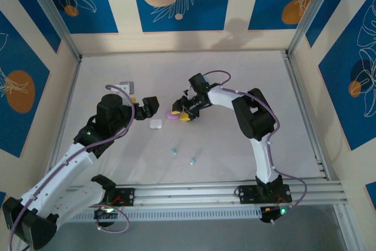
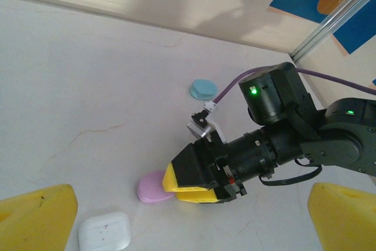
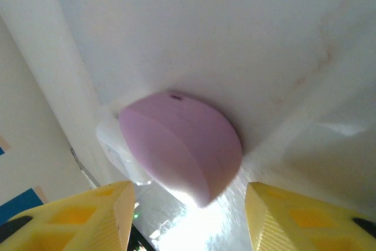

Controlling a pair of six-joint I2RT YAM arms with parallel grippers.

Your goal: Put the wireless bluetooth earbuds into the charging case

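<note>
A closed pink charging case (image 2: 151, 187) (image 1: 173, 114) (image 3: 182, 145) lies flat on the table. My right gripper (image 1: 184, 113) (image 2: 191, 191) (image 3: 188, 221) is low over it, its yellow fingers (image 3: 100, 218) spread on either side and clear of the case, so it is open. My left gripper (image 1: 147, 107) (image 2: 189, 223) hangs wide open just left of it, with nothing between its fingers (image 2: 36, 216). A closed white case (image 1: 155, 124) (image 2: 104, 233) sits below the left gripper. Two light blue earbuds (image 1: 174, 151) (image 1: 192, 161) lie apart nearer the front.
A light blue case (image 2: 204, 89) rests farther back on the table. A small grey-white camera is mounted on the left arm's wrist. Aluminium frame posts (image 1: 302, 92) and a front rail (image 1: 235, 191) bound the white table.
</note>
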